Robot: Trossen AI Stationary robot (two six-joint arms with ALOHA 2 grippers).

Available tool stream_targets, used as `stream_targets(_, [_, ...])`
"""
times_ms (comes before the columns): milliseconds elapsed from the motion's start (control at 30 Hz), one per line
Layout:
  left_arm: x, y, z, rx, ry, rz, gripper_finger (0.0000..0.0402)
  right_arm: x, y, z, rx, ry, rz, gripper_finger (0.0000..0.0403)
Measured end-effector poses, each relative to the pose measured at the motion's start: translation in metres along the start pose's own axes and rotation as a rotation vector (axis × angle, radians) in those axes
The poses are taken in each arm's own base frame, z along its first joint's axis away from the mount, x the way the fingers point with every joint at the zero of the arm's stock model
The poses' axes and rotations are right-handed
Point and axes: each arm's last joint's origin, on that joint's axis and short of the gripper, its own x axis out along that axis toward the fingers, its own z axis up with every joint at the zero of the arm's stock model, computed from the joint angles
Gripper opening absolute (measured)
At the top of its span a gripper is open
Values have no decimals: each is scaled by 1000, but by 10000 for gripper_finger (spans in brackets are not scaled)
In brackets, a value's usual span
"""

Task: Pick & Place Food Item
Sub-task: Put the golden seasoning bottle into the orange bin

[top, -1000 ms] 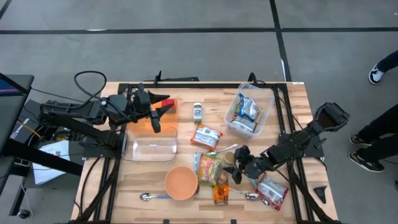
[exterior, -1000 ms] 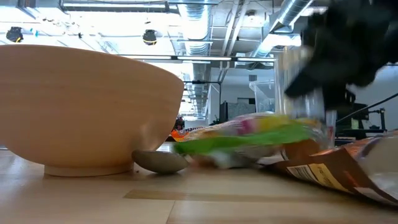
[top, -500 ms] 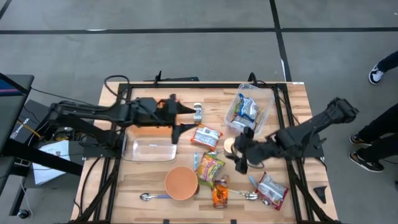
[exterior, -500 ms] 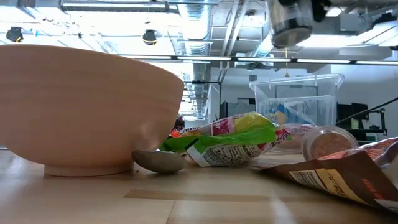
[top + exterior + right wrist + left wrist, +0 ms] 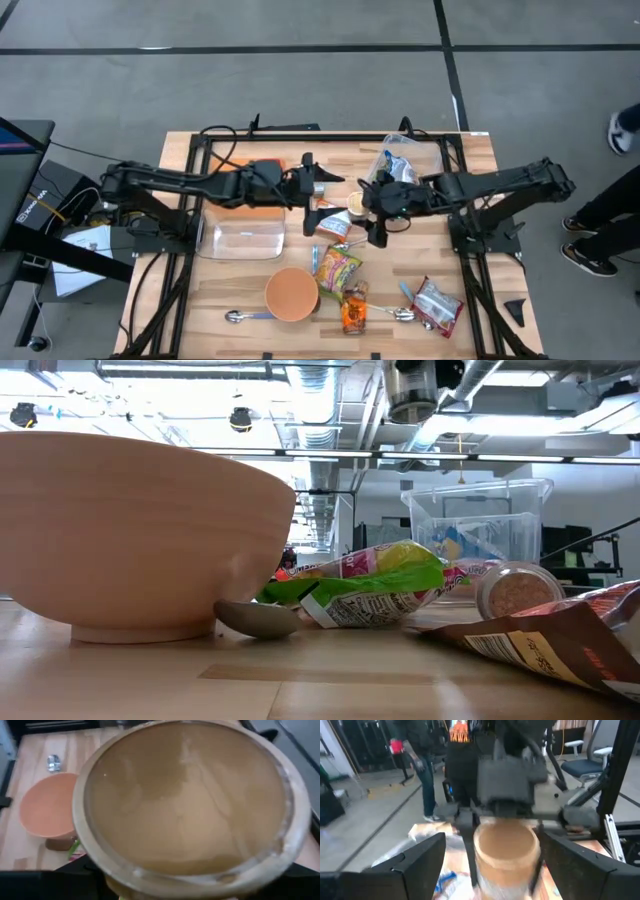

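Right gripper [image 5: 368,203]: centre of the high frame, lifted off the table, fingers clamped on a round clear jar with a tan wooden lid [image 5: 357,202]; the lid fills the right wrist frame.

Left gripper [image 5: 318,190]: just left of the jar, fingers spread wide either side of it in the left wrist frame, holding nothing.

Containers, three:
- Clear plastic bin [image 5: 433,160], upper right of centre, holding blue-and-white food packets [image 5: 396,176].
- Clear plastic box [image 5: 242,236], left of centre; contents cannot be told.
- Orange round bowl [image 5: 292,294], lower centre, nothing visible inside.

Loose items on the wooden table [image 5: 230,298]:
- Red-and-white packet [image 5: 334,224], under the grippers.
- Green-and-yellow pouch [image 5: 339,270], right of the bowl.
- Orange packet [image 5: 354,310], below the pouch.
- Brown foil bag [image 5: 437,304], lower right.
- Metal spoons, at least three: [image 5: 240,317] lower left, [image 5: 395,314] lower right, between the red-and-white packet and the pouch.
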Motion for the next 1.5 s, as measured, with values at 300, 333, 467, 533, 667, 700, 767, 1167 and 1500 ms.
stream_targets(300, [3, -1, 2, -85, 10, -39, 335, 14, 6, 27, -127, 4, 61, 276])
stream_targets(333, [2, -2, 2, -100, 24, -57, 339, 15, 6, 30, -133, 2, 62, 276])
stream_targets(467, [-1, -10, -1, -115, 70, -103, 352, 20, 1, 33, -166, 27, 81, 276])
stream_targets(533, [-2, -14, -3, -102, 92, -102, 354, 20, -2, 36, -165, 21, 99, 276])
stream_targets(667, [-2, -20, -4, -24, 112, -50, 350, 20, -7, 38, -160, 11, 121, 276])
stream_targets(700, [-2, -19, -5, -17, 114, -28, 348, 21, -7, 38, -159, 13, 127, 276])
stream_targets(767, [-2, -18, -4, -20, 103, -26, 345, 21, -7, 38, -160, 12, 136, 276])
stream_targets(1167, [6, -12, -10, -30, 110, -61, 340, 21, -10, 40, -175, -2, 160, 276])
stream_targets(1500, [9, -10, -9, -37, 73, -51, 270, 22, -14, 41, -164, -9, 173, 276])
